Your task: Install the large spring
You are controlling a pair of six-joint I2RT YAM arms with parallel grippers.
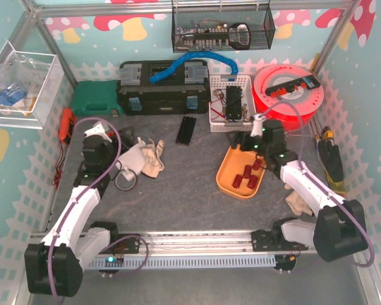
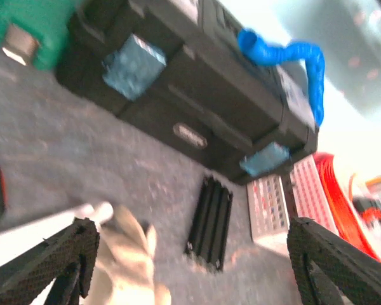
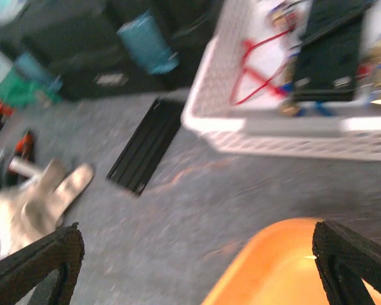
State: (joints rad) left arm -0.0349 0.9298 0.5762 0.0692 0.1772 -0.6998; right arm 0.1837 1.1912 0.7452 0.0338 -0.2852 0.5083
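While a black toolbox (image 1: 162, 95), a white basket (image 1: 229, 128) of wired parts and a black rail (image 1: 187, 129) crowd the far side of the counter (image 1: 190, 190), pale gloves (image 1: 146, 159) lie beside the left jaws, which are spread wide and empty. The right jaws, likewise apart and empty, hover over the far end of the orange tray (image 1: 228, 169); the red springs (image 1: 247, 175) in it lie just nearer the arm bases.

There are four red springs (image 1: 247, 170), one orange tray (image 1: 228, 168), one black toolbox (image 1: 162, 95), one green case (image 1: 94, 98), one white basket (image 1: 214, 124), one red spool (image 1: 284, 109), one blue hose (image 1: 178, 63), one black bar (image 1: 187, 129) and two robot arms (image 1: 76, 213)
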